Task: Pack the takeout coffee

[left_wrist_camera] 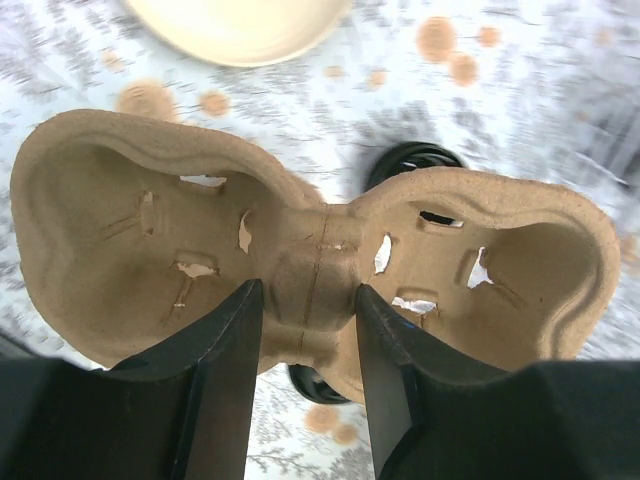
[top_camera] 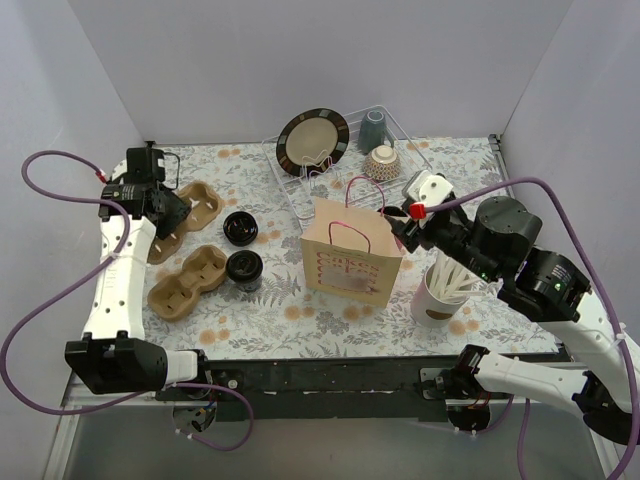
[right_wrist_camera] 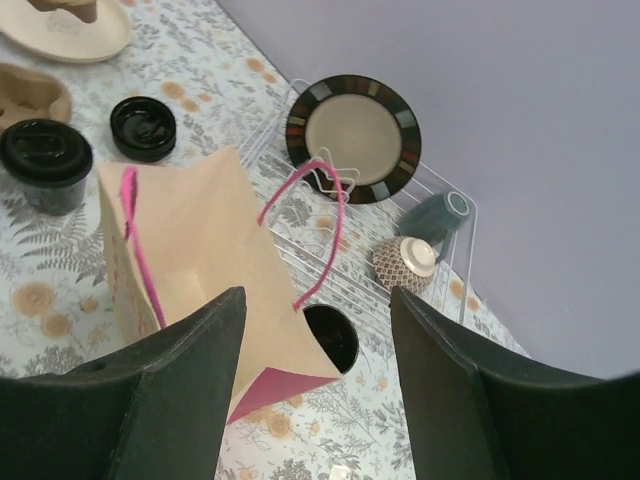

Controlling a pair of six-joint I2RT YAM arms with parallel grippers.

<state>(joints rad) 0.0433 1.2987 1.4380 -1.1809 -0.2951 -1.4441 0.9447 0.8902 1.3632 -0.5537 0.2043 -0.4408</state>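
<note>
- Where the left arm reaches over the table's left side, the left gripper (top_camera: pixel 175 212) is clamped on a brown moulded-pulp two-cup carrier (top_camera: pixel 205 205).
- In the left wrist view, both fingers (left_wrist_camera: pixel 235 360) press on the narrow centre bridge between the carrier's two empty wells. The carrier is held clear of the floral table (top_camera: pixel 300 315).
- A second pulp carrier (top_camera: pixel 190 280) lies flat on the table near the left arm. It is empty.
- A lidded black paper cup (top_camera: pixel 245 268) stands upright just right of that second carrier.
- A second black paper cup (top_camera: pixel 240 228) stands just behind the lidded one, apart from it. Neither cup is in a carrier or in the bag.
- A tan paper bag (top_camera: pixel 350 255) with pink handles stands upright at table centre, mouth open.
- In the right wrist view, an open black paper cup (right_wrist_camera: pixel 330 338) stands on the table against the bag's far edge, outside the bag and beside the white wire dish rack (right_wrist_camera: pixel 440 200).
- The right gripper (top_camera: pixel 402 232) hangs above the bag's far right corner. Its jaws are part open and hold nothing.
- A white cup of wooden stirrers (top_camera: pixel 440 295) stands just right of the bag.
</note>
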